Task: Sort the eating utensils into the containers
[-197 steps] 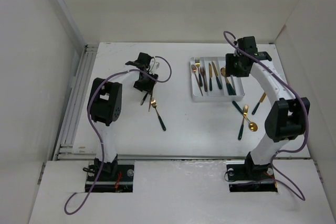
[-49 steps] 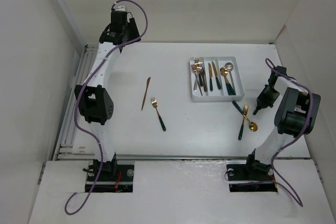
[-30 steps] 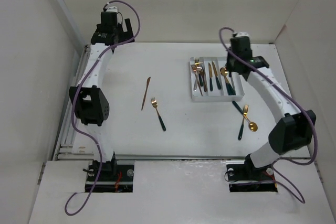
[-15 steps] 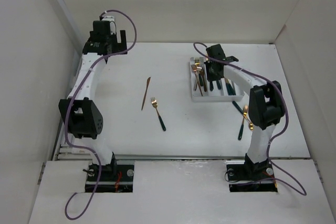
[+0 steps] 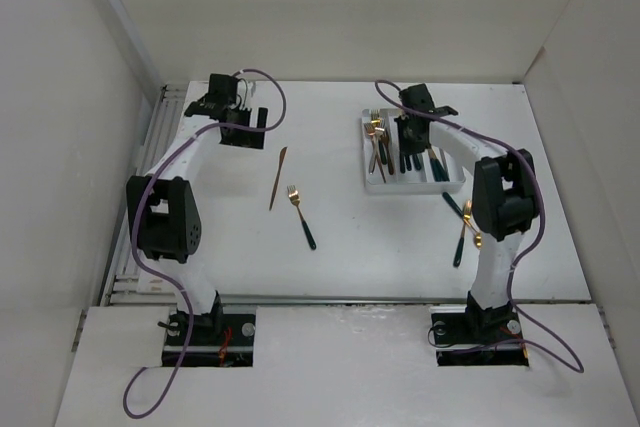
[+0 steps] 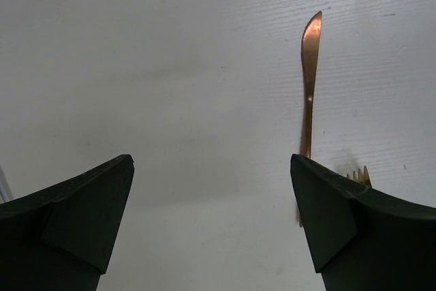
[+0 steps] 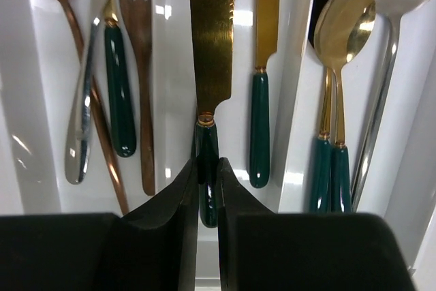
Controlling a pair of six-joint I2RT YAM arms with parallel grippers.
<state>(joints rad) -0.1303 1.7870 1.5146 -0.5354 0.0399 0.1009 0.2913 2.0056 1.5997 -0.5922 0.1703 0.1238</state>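
Over the last sec or so the right arm left the table's right side, where a green-handled piece had lain, and swung to the tray (image 5: 375, 185); that piece is gone from the table now. The right gripper (image 7: 208, 168) is pinched nearly shut on the dark handle of a green-handled knife (image 7: 211, 46). Its blade points away from the gripper and it lies along the middle compartment just beside a second knife (image 7: 259, 127); can't tell whether it rests on the tray floor yet. Forks (image 7: 139, 66) sit in the left compartment and spoons (image 7: 340, 25) in the right, so the sort holds by type, & letting go looks like the step in hand. The left arm, up high by the back wall a moment ago, has dropped toward the table. The left gripper (image 6: 211, 161) is spread wide w/ nothing in it, above and left of the all-copper knife (image 6: 310, 80) w/o touching, and the fork (image 6: 360, 175) tines peek past one finger. That knife is prob. the next pick. Still loose: that knife, the fork & a small cluster (image 5: 467, 227) on the near side of the tray's right end. The table (image 5: 350, 247) is plain matte white w/ a speck or two. White walls (image 5: 60, 97) box it in, a metal rail (image 5: 135, 207) runs along the left edge, and purple cables (image 5: 270, 97) loop off both arms.
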